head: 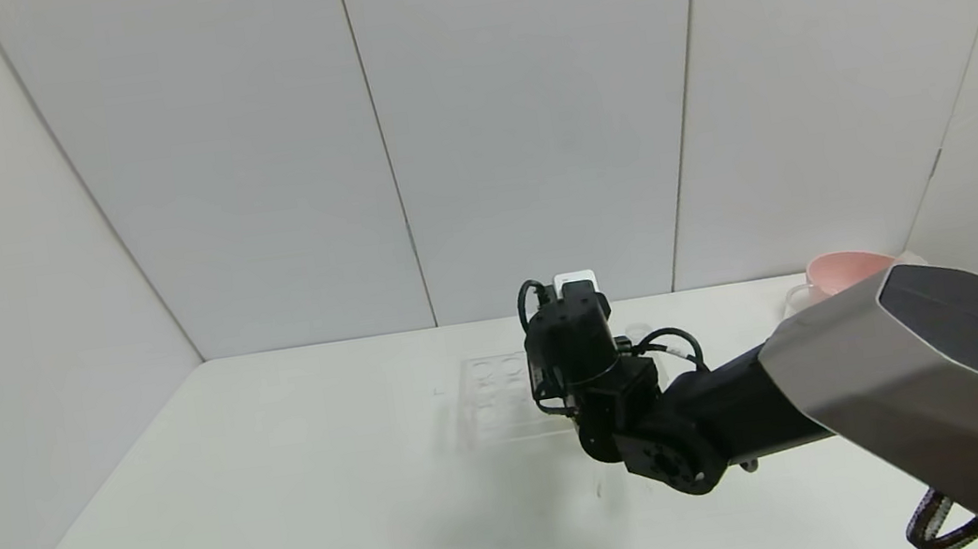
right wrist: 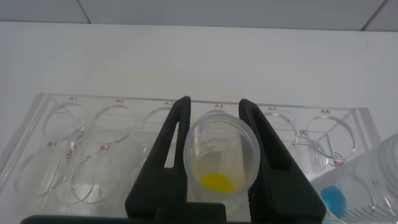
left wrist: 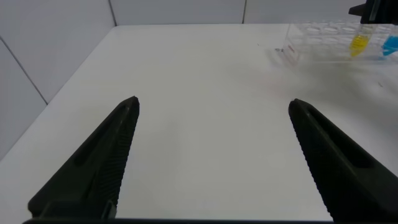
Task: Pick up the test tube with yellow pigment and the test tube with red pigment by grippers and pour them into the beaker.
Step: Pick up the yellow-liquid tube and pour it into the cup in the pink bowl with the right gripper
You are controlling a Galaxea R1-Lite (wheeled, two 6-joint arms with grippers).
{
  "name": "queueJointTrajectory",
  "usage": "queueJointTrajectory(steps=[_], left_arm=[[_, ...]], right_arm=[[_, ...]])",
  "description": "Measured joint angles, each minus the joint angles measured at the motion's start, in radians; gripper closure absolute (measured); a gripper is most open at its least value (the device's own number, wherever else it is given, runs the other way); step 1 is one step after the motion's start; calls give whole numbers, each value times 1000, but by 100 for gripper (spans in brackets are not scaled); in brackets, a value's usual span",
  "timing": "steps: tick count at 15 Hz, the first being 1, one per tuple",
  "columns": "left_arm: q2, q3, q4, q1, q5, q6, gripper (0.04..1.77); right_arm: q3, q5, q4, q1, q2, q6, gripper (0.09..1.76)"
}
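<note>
I see my right gripper (right wrist: 216, 134) clamped on the test tube with yellow pigment (right wrist: 221, 163), which stands in the clear tube rack (right wrist: 93, 134) by the hole marked A4. My left gripper (left wrist: 211, 124) hangs wide apart over the white table (left wrist: 199, 81).

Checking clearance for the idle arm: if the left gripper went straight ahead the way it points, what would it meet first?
Probably nothing soon. The left gripper is open over bare table; the clear rack sits off to one side, likely outside its line, though depth is unclear.
</note>
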Motion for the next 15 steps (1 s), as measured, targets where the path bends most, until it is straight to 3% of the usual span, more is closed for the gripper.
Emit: queueJointTrajectory(steps=[6,15], left_arm=[[0,0,0,0,0,0,9],[0,0,0,0,0,0,9]], right_arm=[[-60,4,20,0,-51,-97,126],[-73,6,49,5,-98,-103,126]])
